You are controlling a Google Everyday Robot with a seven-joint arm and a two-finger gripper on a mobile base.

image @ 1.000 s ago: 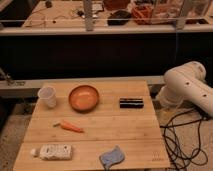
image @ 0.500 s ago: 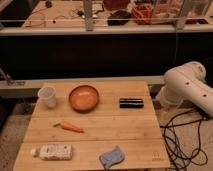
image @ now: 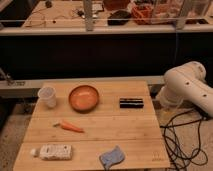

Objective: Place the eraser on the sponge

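The small black rectangular eraser (image: 131, 102) lay crosswise, just left of the white robot arm (image: 186, 90), whose gripper, in frame at right, stood spread wide, the wavy blue-grey sponge (image: 112, 156) well below at bottom centre.

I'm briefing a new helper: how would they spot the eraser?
On the wooden table, beside the white arm whose end effector is in view, find the orange bowl. The eraser lies to its right in the picture, nearest the arm: the only black, oblong block there.
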